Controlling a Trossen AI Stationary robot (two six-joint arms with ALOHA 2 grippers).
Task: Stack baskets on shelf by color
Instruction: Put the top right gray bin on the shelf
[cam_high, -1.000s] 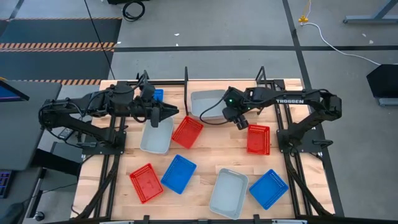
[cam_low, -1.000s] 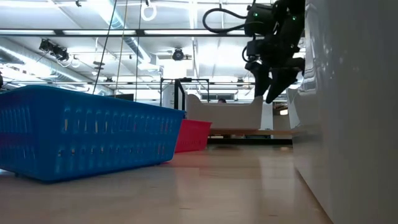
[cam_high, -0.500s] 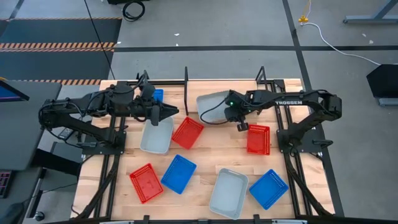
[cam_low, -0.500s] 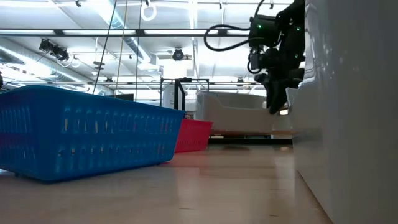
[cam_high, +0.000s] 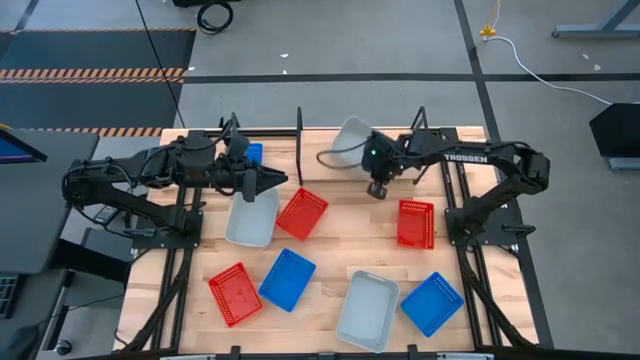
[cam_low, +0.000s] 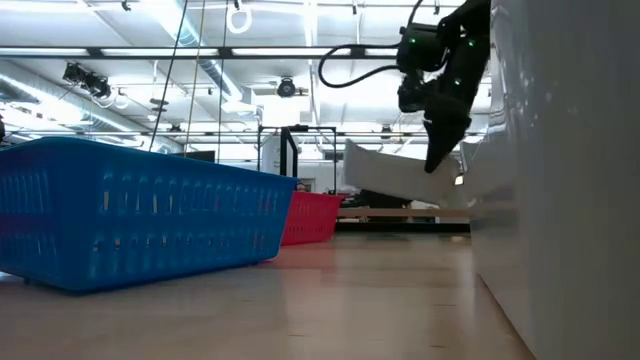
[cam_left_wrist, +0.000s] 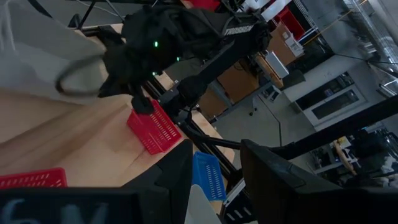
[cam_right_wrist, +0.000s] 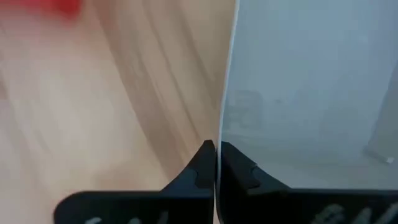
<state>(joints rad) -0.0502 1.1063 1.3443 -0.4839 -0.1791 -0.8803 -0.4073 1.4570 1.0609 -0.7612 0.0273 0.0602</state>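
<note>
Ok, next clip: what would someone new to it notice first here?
The right hand, at the table's far edge, is pinched shut on the rim of a pale grey basket and holds it tilted off the wood. Red and blue baskets lie scattered across the plank; the left hand waits above another grey basket.

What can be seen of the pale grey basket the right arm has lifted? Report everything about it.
The pale grey basket is a shallow rectangular tray of smooth, opaque plastic with plain solid walls. It hangs clear of the table, tilted, one end lower than the other in the low view. From above it sits at the far edge of the table by the black shelf posts. The right hand is shut on its thin rim, one finger either side of the wall. Nothing else touches it.
</note>
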